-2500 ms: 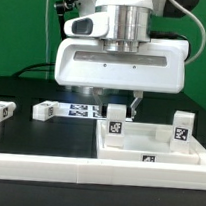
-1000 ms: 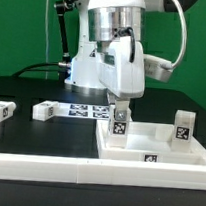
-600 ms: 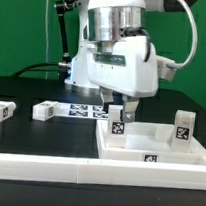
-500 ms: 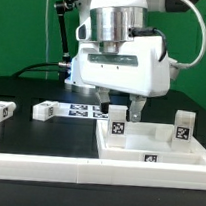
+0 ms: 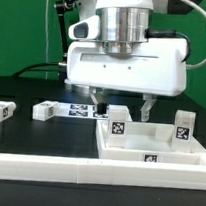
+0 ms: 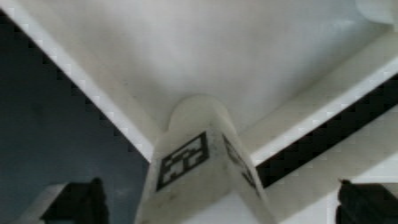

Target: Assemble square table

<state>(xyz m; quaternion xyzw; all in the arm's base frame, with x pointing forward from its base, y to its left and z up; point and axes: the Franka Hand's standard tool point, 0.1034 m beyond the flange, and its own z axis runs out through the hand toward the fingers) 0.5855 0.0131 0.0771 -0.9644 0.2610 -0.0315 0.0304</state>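
The square table's white slab (image 5: 157,151) lies at the exterior view's right, with its raised rim up. Two white tagged legs stand upright on it, one (image 5: 117,126) at its front left corner and one (image 5: 181,127) at its front right. My gripper (image 5: 123,110) hangs open just above the left leg, a finger on each side and neither touching it. The wrist view looks down that leg (image 6: 203,158) onto the slab (image 6: 231,60), with the dark fingertips (image 6: 75,200) wide apart. Two loose legs (image 5: 2,110) (image 5: 43,110) lie on the black table.
The marker board (image 5: 82,111) lies flat behind the slab, near the arm's base. A long white border rail (image 5: 46,168) runs along the front edge. A green wall closes the back.
The hand has turned about its upright axis to face the camera squarely. Its jaws have spread and let go of the left leg, which stays standing on the slab.
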